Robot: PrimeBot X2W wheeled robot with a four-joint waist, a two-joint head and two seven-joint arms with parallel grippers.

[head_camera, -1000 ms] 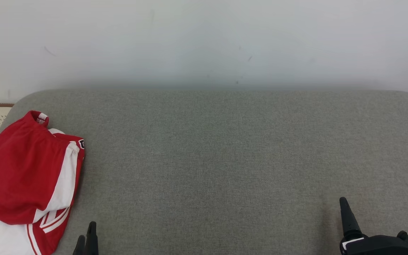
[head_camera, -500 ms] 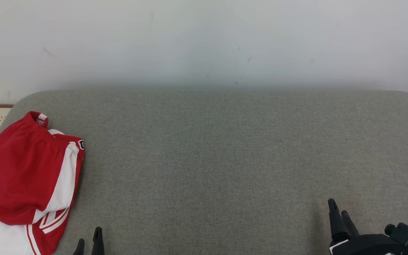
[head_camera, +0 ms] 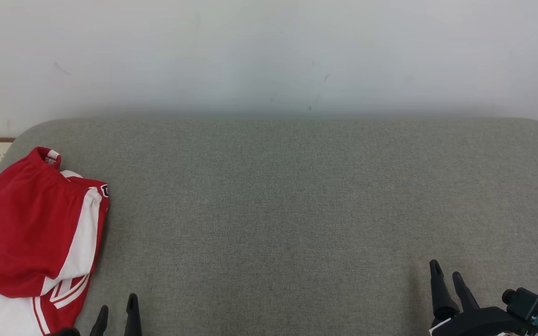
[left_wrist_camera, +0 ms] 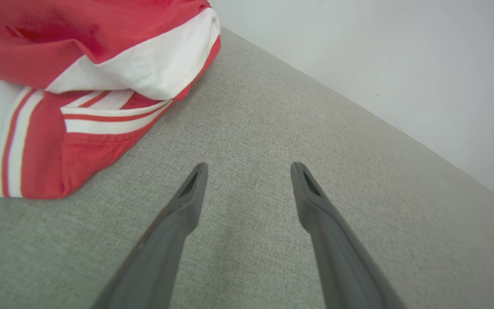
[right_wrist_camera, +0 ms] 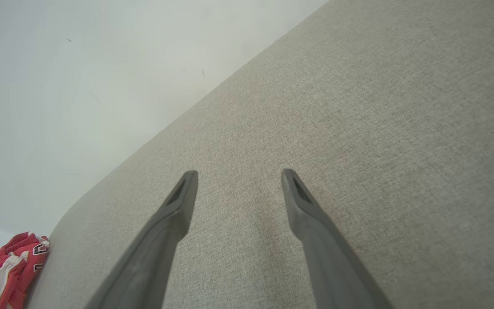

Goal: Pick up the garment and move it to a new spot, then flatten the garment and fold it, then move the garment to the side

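Garment [head_camera: 31,224] of red and white lies bunched on the gray cushion [head_camera: 273,196]. Our left gripper [head_camera: 118,302], near it, and our right gripper [head_camera: 445,268], far off, both have fingers spread.

left gripper [head_camera: 118,302] at lower left has turned, its fingers still apart; right gripper [head_camera: 445,268] at lower right turned, both fingers showing now

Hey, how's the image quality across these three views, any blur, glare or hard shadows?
Head view: soft even light, no glare, garment sharp. Left wrist view: left gripper looms large, edges slightly soft. Right wrist view: right gripper likewise; cushion runs slanted.
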